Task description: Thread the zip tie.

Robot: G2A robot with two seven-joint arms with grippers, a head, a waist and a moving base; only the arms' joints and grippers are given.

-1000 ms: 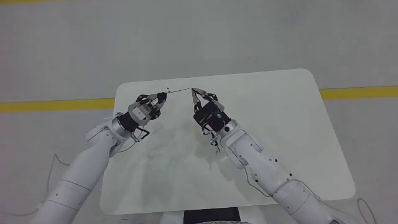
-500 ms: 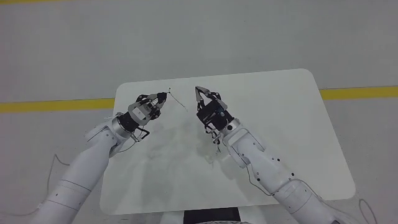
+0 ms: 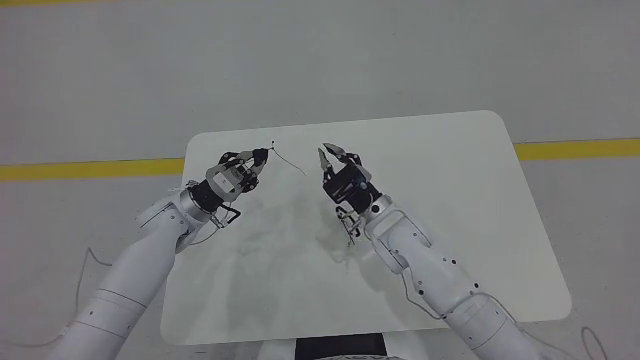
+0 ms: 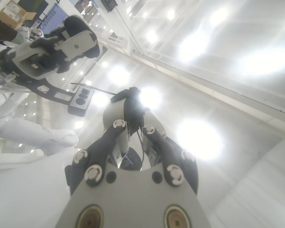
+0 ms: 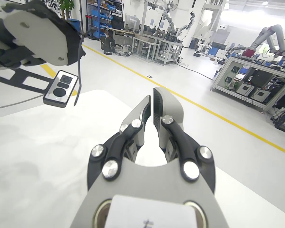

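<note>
With left gripper (image 3: 258, 160) clamped on one end of thin black plastic zip tie (image 3: 289, 161), right gripper (image 3: 329, 150), barely parted and empty, should pinch the free tail hanging just off its tips squarely.

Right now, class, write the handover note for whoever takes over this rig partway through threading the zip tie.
Left gripper: shut on one end of the zip tie, held up above the table.
Right gripper: empty, jaws barely apart, near the tie's free tail but not touching it.
Done: tie is lifted and gripped.
Left: no loop shows, so probably grasp the tail with the right gripper, feed it through the head and pull.
</note>
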